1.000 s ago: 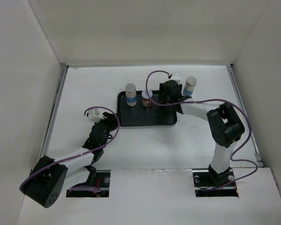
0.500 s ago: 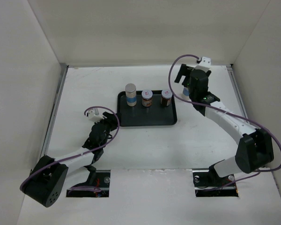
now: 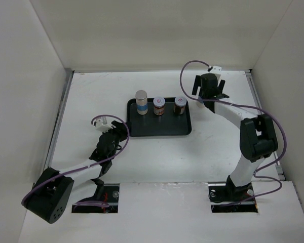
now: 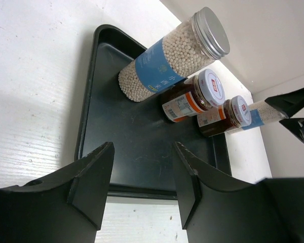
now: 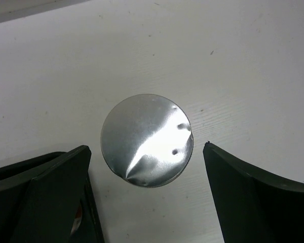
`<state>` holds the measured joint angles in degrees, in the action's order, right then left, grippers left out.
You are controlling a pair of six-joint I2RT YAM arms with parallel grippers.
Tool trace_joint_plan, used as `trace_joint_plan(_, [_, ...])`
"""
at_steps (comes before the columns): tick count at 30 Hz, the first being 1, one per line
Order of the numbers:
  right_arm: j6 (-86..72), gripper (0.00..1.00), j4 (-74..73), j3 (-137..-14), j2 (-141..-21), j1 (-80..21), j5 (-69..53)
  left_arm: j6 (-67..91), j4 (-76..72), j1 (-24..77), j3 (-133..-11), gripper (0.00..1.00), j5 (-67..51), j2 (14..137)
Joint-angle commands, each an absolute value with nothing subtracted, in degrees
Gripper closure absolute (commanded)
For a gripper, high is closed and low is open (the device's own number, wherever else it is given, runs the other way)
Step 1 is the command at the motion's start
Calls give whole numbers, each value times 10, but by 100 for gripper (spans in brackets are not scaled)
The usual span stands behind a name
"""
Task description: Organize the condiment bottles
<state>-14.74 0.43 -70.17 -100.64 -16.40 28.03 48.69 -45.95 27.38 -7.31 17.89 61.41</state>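
Note:
A black tray (image 3: 162,126) carries one tall whitish condiment bottle (image 3: 141,101) with a blue band and two brown jars (image 3: 159,106) (image 3: 180,105) in a row. In the left wrist view the tall bottle (image 4: 172,55) and both jars (image 4: 192,96) (image 4: 225,116) stand along the far side of the tray (image 4: 137,136). Right of the tray stands a second whitish bottle (image 4: 266,114). Its silver cap (image 5: 147,136) lies straight below my right gripper (image 5: 146,149), which is open wide with a finger on each side, apart from it. My left gripper (image 4: 143,152) is open and empty at the tray's near left corner (image 3: 114,132).
White walls close the table in at the back and on both sides. The right arm (image 3: 253,136) arches over the table right of the tray, and its purple cable (image 3: 185,76) loops behind the tray.
The right gripper left the second brown jar standing on the tray, swung right and back, and now hangs wide open over the whitish bottle outside the tray. The left arm stayed put.

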Motion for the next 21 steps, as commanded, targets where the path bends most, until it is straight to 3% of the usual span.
trace_joint_plan(1, [-143, 0, 34, -744, -1012, -155, 280, 490, -496, 272, -73, 53, 178, 616])
trace_joint_plan(5, [-138, 14, 83, -734, -1022, -152, 283, 494, -496, 270, -74, 52, 175, 625])
trace_joint_plan(11, [-141, 44, 92, -717, -1003, -146, 282, 493, -497, 268, -74, 52, 175, 629])
trace_joint_plan(21, [-130, 47, 95, -568, -730, -209, 316, 493, -497, 268, -74, 51, 183, 629])
